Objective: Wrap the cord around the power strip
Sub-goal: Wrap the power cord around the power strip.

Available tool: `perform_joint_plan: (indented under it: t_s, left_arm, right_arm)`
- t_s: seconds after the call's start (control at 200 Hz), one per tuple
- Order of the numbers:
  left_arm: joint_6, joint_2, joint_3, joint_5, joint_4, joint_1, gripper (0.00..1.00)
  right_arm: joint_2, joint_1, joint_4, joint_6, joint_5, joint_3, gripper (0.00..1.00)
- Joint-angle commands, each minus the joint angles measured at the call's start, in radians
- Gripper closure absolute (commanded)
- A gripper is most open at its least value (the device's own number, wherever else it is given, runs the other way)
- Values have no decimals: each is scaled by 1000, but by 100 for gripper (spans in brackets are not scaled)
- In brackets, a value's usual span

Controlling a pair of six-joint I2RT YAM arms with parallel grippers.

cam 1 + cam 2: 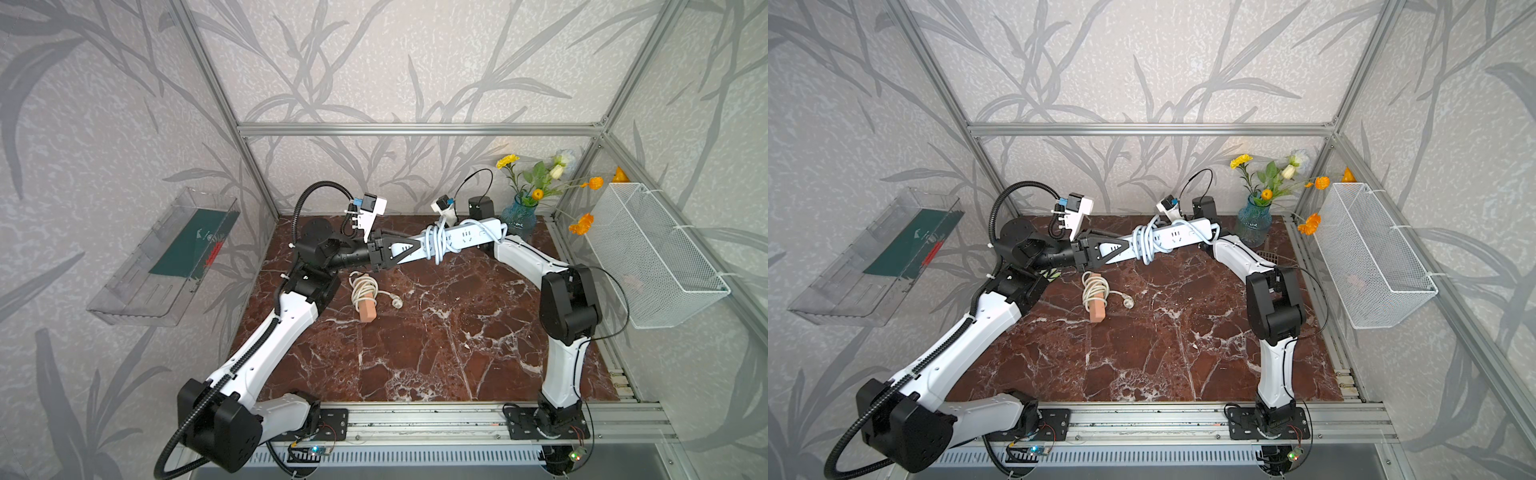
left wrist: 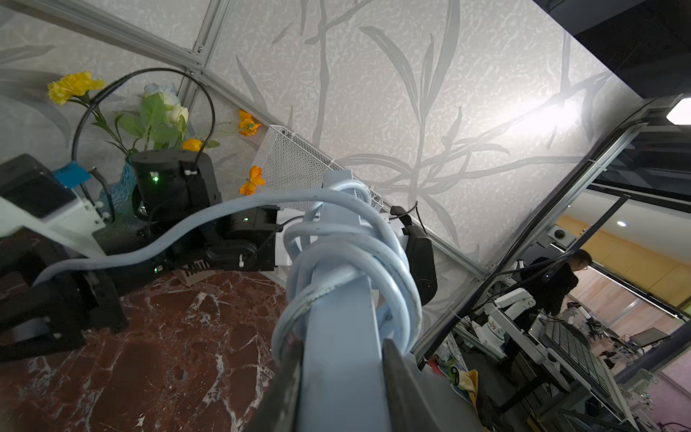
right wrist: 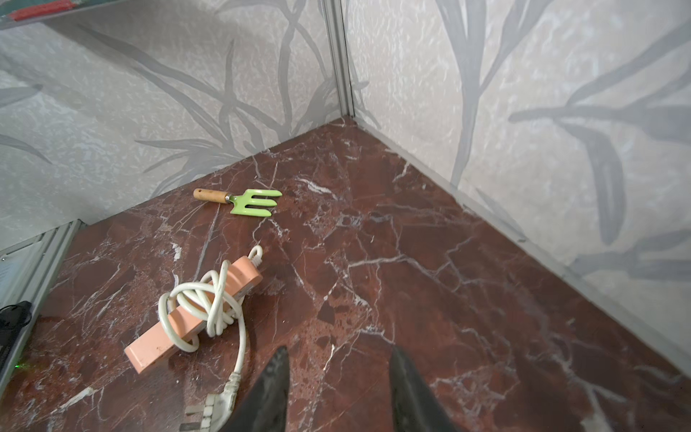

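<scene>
White basket (image 1: pixel 648 232) holds pinkish blob (image 1: pixel 633 282) (maybe); vase (image 1: pixel 517 218), flowers (image 1: pixel 538 178); left claw (image 1: pixel 409 248) clamps power strip (image 1: pixel 469 237); right claw (image 3: pixel 338 351) parted.

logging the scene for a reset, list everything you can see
white power strip: 1, white, held above table
cord: 1, white, looped around it
pink power strip: 1, pink, cream cord wrapped, on table
garden fork: 1, green, table's left side
vase of flowers: 1, blue, back right corner
mesh basket: 1, white, right wall
clear tray: 1, transparent, left wall
left hand: 1, black, shut on white power strip
right hand: 1, black, open, empty
</scene>
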Motion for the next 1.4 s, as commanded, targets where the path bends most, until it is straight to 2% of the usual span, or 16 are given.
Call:
perform_joint_plan:
  t_s: [0.0, 0.09, 0.12, 0.16, 0.255, 0.335, 0.47, 0.635, 0.72, 0.85, 0.92, 0.98, 1.075, 1.219, 1.334, 1.394]
  left_arm:
    - [15, -15, 59, -14, 84, -2, 100]
    - [51, -22, 57, -74, 38, 9, 100]
    - [57, -25, 53, -100, 29, 15, 100]
    - [66, -29, 50, -141, 13, 27, 100]
    - [78, -37, 38, -238, -7, 58, 100]
    - [72, -36, 27, -309, -1, 80, 100]
    - [70, -39, 5, -442, 13, 100, 100]
    - [110, -52, -12, -576, -74, 126, 100]
    - [85, -52, -38, -622, -56, 136, 100]
    - [48, -50, -54, -595, -1, 141, 100]
    - [31, -52, -51, -565, 15, 140, 100]
    - [-1, -52, -57, -542, 36, 139, 100]
    - [-99, -57, -97, -523, 120, 138, 100]
    - [-255, -58, -172, -532, 251, 119, 100]
    - [-291, -64, -204, -539, 271, 98, 100]
    - [-307, -70, -220, -546, 284, 96, 100]
  right_arm:
    - [-98, 1, 187, 99, 47, -52, 58]
    - [-128, 3, 210, 126, 76, -102, 67]
    - [-143, 8, 225, 138, 106, -126, 73]
    - [-165, 15, 257, 164, 142, -169, 80]
    - [-231, 47, 350, 215, 206, -301, 90]
    - [-292, 99, 394, 218, 267, -406, 94]
    - [-402, 201, 364, 160, 374, -534, 100]
    - [-508, 253, 295, 134, 453, -632, 100]
    - [-532, 294, 153, 29, 495, -602, 100]
    - [-513, 368, -65, -131, 557, -518, 100]
    - [-477, 376, -134, -168, 597, -471, 100]
    - [-439, 368, -156, -173, 636, -436, 100]
    - [-362, 325, -189, -159, 619, -352, 100]
    - [-251, 268, -162, -93, 535, -237, 100]
    - [-223, 244, -124, -36, 460, -198, 100]
    - [-232, 214, -59, 37, 387, -221, 100]
